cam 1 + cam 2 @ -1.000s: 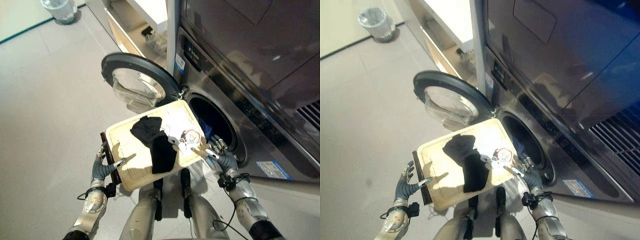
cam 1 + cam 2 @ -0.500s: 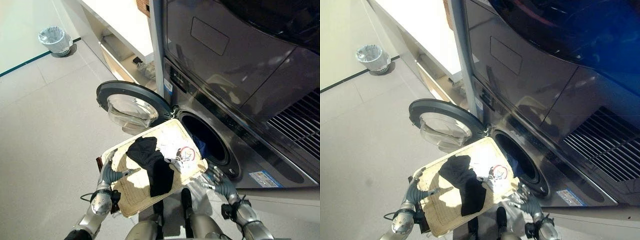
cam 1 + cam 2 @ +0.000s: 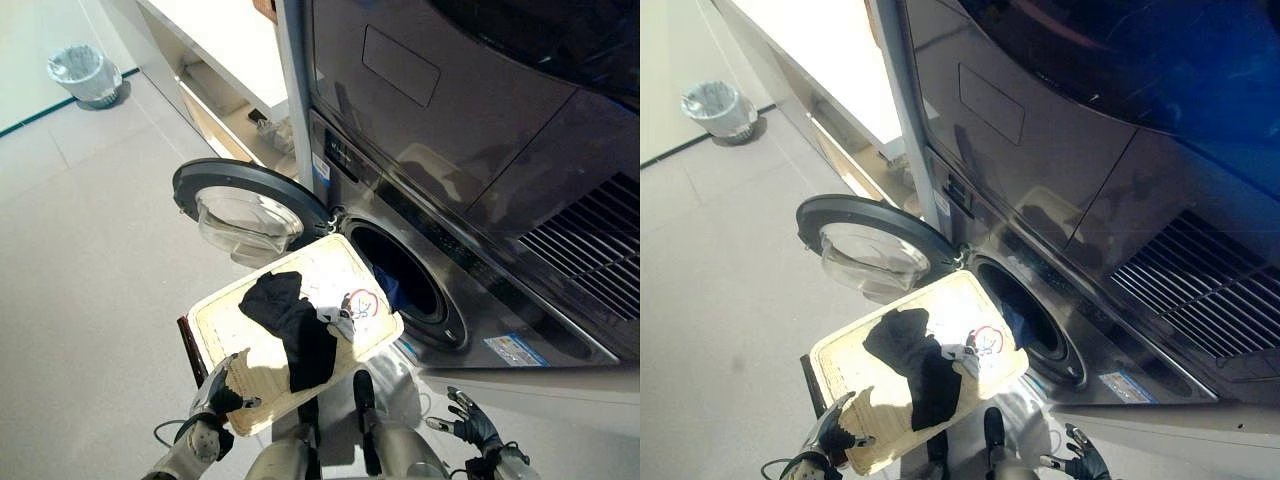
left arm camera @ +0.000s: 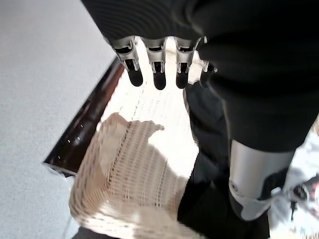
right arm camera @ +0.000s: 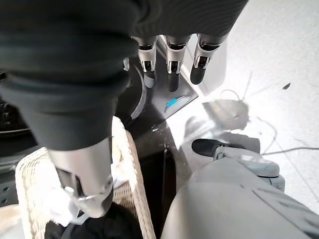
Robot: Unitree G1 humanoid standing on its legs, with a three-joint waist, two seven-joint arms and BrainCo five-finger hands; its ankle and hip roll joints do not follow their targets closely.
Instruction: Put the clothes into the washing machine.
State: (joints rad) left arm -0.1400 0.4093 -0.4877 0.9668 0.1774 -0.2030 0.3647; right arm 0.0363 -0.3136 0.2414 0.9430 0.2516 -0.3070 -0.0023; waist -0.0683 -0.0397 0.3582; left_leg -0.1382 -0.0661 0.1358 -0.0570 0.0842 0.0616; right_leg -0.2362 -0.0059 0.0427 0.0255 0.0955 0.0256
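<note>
Grey floor tiles run up to a steel washing machine whose round door hangs open at the drum mouth; a bin stands well off by the wall. Seen from the left eye, a pale wicker basket sits tipped just before the opening, holding a black garment and a white printed one nearer the drum. The left robot hand rests at the basket's near corner, while the right robot hand hangs apart from it, low beside the machine, fingers spread.

From the right eye, the same basket sits between door and drum, clothes lying loose inside.

At the left wrist, straight fingers reach over the woven rim, curled round nothing.

At the right wrist, the fingers are straight and empty, pointing toward the machine's base.

Both garments look light and limp, likely to sag and trail when lifted; a bunched pinch at the middle of each pile would probably hold best.
</note>
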